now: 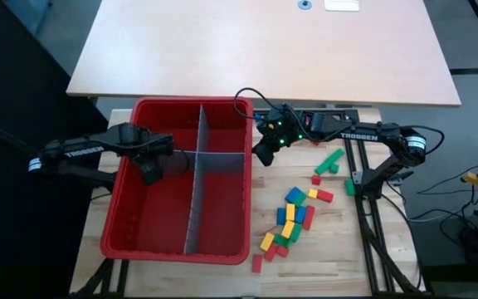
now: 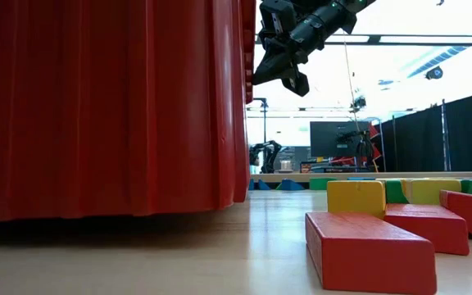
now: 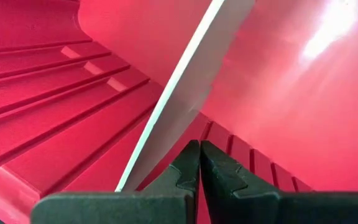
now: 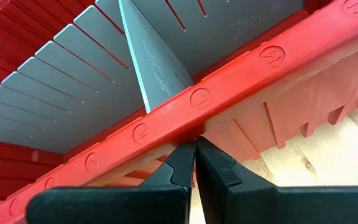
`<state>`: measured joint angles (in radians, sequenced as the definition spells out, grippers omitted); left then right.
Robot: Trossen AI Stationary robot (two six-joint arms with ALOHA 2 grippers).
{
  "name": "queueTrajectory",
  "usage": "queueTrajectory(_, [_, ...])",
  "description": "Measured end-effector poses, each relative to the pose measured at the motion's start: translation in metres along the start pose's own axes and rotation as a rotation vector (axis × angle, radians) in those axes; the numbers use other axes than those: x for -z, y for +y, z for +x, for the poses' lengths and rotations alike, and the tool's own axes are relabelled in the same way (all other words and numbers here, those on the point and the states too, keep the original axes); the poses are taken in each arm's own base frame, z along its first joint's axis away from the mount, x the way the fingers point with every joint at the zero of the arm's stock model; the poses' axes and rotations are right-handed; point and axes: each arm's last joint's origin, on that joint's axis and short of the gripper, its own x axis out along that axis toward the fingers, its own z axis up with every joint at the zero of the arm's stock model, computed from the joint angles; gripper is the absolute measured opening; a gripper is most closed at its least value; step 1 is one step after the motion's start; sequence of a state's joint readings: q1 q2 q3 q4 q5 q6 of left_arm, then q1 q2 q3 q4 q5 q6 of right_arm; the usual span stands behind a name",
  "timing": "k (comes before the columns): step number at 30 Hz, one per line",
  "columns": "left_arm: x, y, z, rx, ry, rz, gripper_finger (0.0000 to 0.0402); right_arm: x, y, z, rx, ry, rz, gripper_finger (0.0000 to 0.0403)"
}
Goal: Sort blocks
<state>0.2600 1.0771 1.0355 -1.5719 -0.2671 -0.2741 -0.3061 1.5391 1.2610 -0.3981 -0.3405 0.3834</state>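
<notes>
Several small red, green, blue and yellow blocks [image 1: 293, 220] lie flat on the wooden table, right of the big red bin [image 1: 148, 108]. The low view shows a red block [image 2: 367, 250] and a yellow block [image 2: 356, 197] up close. My left gripper [image 1: 151, 173] is shut and empty, inside the bin's left compartment and above its floor [image 3: 55, 93]. My right gripper [image 1: 262, 158] is shut and empty. It hangs high off the table [image 2: 289, 80], right at the bin's right rim [image 4: 229, 81]. My right gripper's shut fingertips [image 4: 185, 163] stand close against the outer side of the bin's right rim [image 4: 199, 127], coming from the table's right. I cannot tell whether they touch it. My left gripper touches nothing.
Grey slotted dividers [image 1: 196, 178] split the bin into compartments; one divider [image 3: 185, 81] runs just ahead of my left gripper. Two green blocks [image 1: 332, 160] lie apart at the far right, near the right arm's base. A larger tan table [image 1: 264, 50] stands beyond the work table.
</notes>
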Motion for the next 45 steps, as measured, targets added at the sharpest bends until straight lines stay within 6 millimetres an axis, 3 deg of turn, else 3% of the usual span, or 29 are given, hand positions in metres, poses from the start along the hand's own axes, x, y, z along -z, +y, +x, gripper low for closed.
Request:
queueTrajectory(21, [-0.009,0.008,0.004,-0.249,-0.011,0.079,0.0000,-0.002,-0.004,-0.001,0.007,-0.012,0.004,0.0000])
queueTrajectory(32, [-0.009,0.008,0.004,-0.258,-0.007,0.093,0.0000,-0.003,-0.004,-0.002,0.006,-0.017,0.005,0.0000])
queueTrajectory(45, [-0.015,0.016,-0.051,0.025,-0.187,0.053,0.0000,-0.002,-0.004,-0.002,0.007,-0.014,0.008,0.0000])
